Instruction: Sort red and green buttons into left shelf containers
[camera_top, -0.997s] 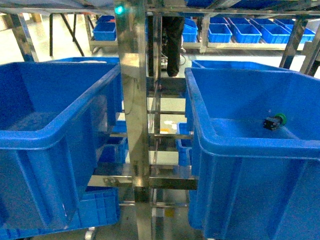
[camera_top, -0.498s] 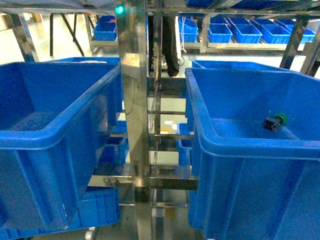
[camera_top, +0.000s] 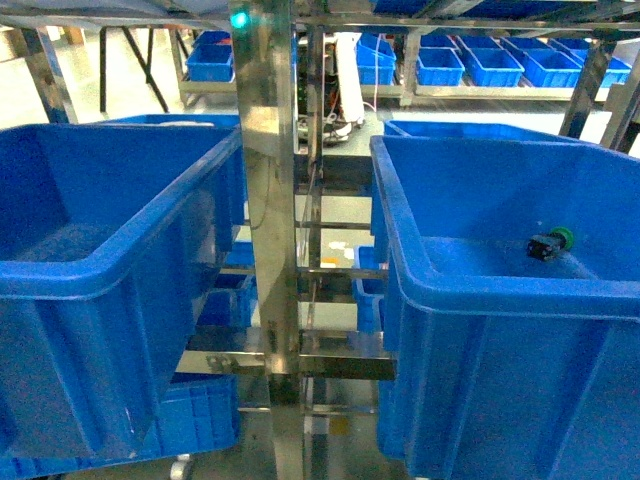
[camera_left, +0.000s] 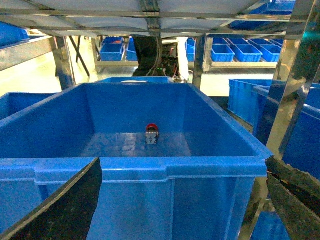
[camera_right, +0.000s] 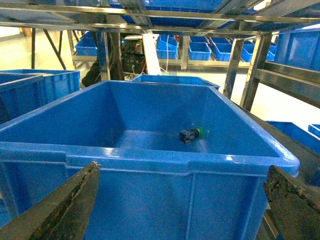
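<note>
Green button (camera_top: 551, 243) (apparently sideways) in right bin (camera_top: 400, 240).

left gripper (camera_left: 182, 200): fingers spread wide, nothing between them, pointing roughly level. right gripper (camera_right: 182, 205): same deal, fingers wide apart, nothing held. neither shows in head view.

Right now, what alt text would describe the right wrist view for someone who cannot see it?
A green button lies on its side on the floor of a deep blue bin on a steel shelf. The open right end effector frames the bottom corners, holding nothing.
</note>
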